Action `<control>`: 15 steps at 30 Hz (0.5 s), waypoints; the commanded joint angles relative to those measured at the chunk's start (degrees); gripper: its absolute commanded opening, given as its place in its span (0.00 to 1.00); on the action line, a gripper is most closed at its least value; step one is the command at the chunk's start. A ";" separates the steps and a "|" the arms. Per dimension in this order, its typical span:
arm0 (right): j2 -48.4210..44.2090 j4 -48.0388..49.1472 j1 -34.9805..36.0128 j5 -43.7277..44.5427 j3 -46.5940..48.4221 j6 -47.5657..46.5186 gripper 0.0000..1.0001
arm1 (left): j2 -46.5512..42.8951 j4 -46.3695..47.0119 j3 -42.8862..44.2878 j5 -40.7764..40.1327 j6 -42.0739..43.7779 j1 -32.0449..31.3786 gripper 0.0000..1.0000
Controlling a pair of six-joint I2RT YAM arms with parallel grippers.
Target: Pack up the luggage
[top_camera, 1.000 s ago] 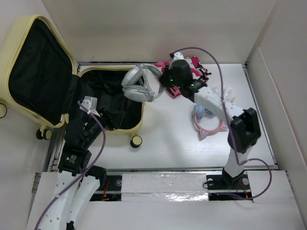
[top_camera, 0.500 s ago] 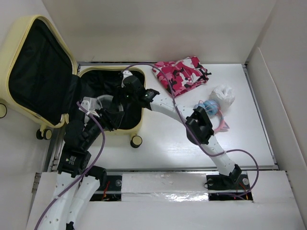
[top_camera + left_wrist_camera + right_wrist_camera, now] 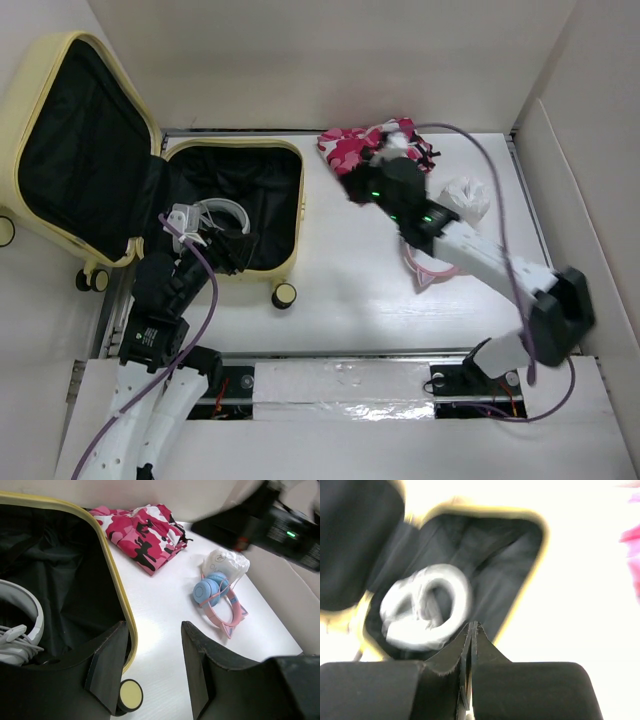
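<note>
Left jaws: partly open, nothing between them, poised at the near right corner of the luggage (image 3: 114, 570). Its yellow rim passes under the left-hand finger. One wheel (image 3: 131, 695) sits below the gap.

The luggage lies open on the bench (image 3: 340, 290). Its lid (image 3: 85, 150) is propped up far left of these jaws, and the black-lined base lies just ahead of them. White headphones (image 3: 15, 625) lie in the base, left of the left jaws.

Right jaws: pressed together, empty, held over the bench well right of the luggage. That wrist view is blurred.

A pink camouflage garment (image 3: 350, 145) lies just beyond the right jaws, partly covered by the right arm (image 3: 480, 255). To their right are a crumpled white bag (image 3: 227, 562) and, touching it, pink-and-blue cat-ear headphones (image 3: 215, 595). The arm crosses over both in the top view.
</note>
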 commanded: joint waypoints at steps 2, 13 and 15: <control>-18.25 3.11 -11.88 16.20 -24.67 9.33 0.01 | -1.01 1.89 2.18 -0.08 -0.03 -0.33 0.43; -46.68 -11.57 -38.92 12.62 -49.41 16.21 0.53 | -1.45 2.16 2.09 -0.43 -0.03 -2.71 0.43; -44.75 -11.59 -40.85 13.08 -50.03 14.64 0.55 | -2.33 2.07 2.09 -0.52 -0.12 -2.71 0.43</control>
